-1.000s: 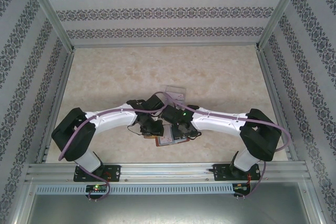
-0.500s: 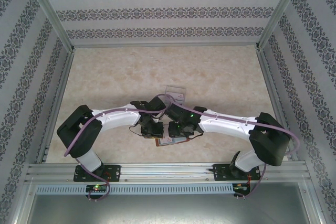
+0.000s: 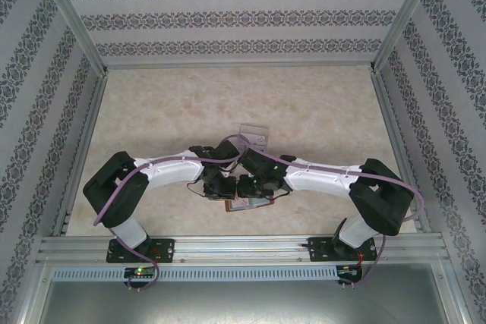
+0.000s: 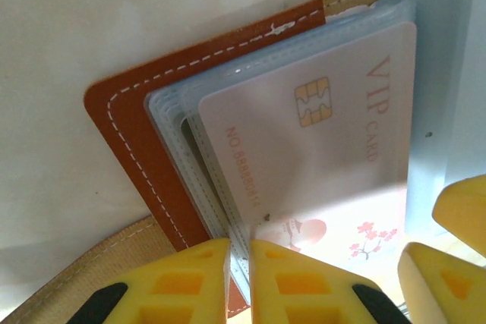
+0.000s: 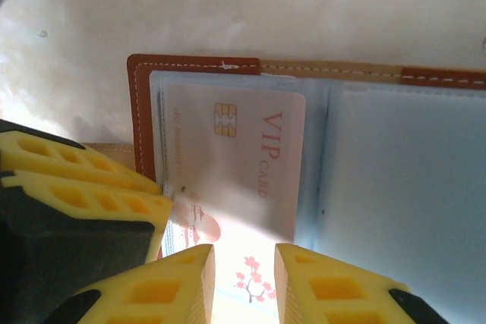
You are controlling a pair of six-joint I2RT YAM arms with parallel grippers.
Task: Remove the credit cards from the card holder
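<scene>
The card holder (image 4: 125, 130) lies open on the table, reddish-brown leather with white stitching and blue-grey clear sleeves (image 5: 402, 187). A pale pink credit card (image 4: 326, 149) marked VIP, with a gold chip, sticks partly out of the left sleeve. My left gripper (image 4: 239, 246) is shut on the near edge of the holder's sleeve stack, beside the card. My right gripper (image 5: 244, 252) is open, its yellow fingers either side of the card's (image 5: 243, 157) near end with the blossom print. In the top view both grippers (image 3: 225, 190) (image 3: 250, 186) meet over the holder (image 3: 247, 205).
A clear plastic tray (image 3: 254, 133) sits just beyond the two wrists. The left gripper's fingers (image 5: 83, 180) crowd the right wrist view at the holder's left edge. Aluminium rails and patterned walls ring the beige table (image 3: 167, 111).
The right gripper has slid left, closer to the left gripper over the holder. The left arm's elbow is where it just was, its gripper staying on the holder.
</scene>
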